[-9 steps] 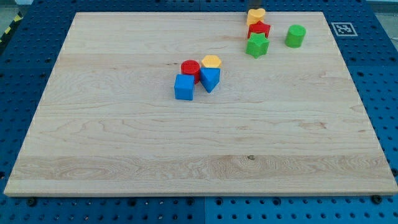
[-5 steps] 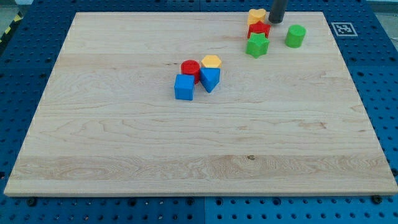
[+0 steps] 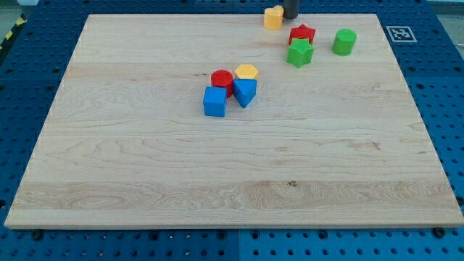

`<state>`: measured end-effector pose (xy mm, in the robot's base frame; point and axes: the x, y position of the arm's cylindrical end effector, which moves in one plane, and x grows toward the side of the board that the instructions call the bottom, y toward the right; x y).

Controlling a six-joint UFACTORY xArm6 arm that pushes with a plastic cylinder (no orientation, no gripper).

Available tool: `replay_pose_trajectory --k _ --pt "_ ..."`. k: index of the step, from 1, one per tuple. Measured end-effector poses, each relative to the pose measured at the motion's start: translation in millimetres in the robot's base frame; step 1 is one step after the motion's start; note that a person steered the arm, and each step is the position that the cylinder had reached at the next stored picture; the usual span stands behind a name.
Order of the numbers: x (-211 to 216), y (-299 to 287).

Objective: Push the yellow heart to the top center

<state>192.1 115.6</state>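
Shifted toward the view's left since the earlier frame, the yellow heart [image 3: 273, 17] now sits at the board's top edge, clear of the red star [image 3: 301, 34], with my tip [image 3: 291, 17] touching its right side. I carry no pincer, only the rod. Below lie a green star [image 3: 299, 53] and green cylinder [image 3: 344, 41]; mid-board cluster a red cylinder [image 3: 222, 80], yellow hexagon [image 3: 246, 72], blue cube [image 3: 214, 101] and blue triangle [image 3: 245, 91]

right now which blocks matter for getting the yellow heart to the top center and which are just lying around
In the job:
- yellow heart, at the top edge
- my tip, just to its right

Lying about:
- red star
- green star
- green cylinder
- red cylinder
- yellow hexagon
- blue cube
- blue triangle
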Motion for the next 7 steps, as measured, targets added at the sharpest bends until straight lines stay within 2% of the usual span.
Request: replay_pose_trajectory --k 2,4,7 --pt "0.9 -7.3" --pt "31.0 -20.5" --pt "9.2 -91.1"
